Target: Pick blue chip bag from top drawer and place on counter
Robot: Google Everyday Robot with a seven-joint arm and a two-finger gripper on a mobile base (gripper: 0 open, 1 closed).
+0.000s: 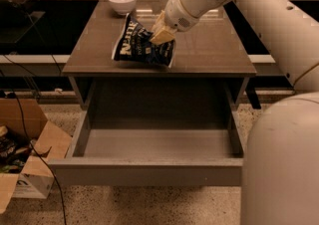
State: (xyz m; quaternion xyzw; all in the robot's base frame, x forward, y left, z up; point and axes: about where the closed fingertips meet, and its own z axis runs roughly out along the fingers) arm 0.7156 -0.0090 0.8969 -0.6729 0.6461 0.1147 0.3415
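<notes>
Above counter [214, 52], end effector [160, 33] grips blue chip bag [137, 46], tilted left.

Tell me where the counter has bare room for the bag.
Bare: counter right of the end effector, which holds the bag at the front-left; also the left strip between bowl and bag. Crowded: back-left corner.

You see the gripper [160, 32] clamped on the top edge of the tilted blue chip bag [138, 48] over the front of the counter [212, 52], the top drawer [149, 171] pulled open below, a white bowl [122, 1] at the back-left corner.
</notes>
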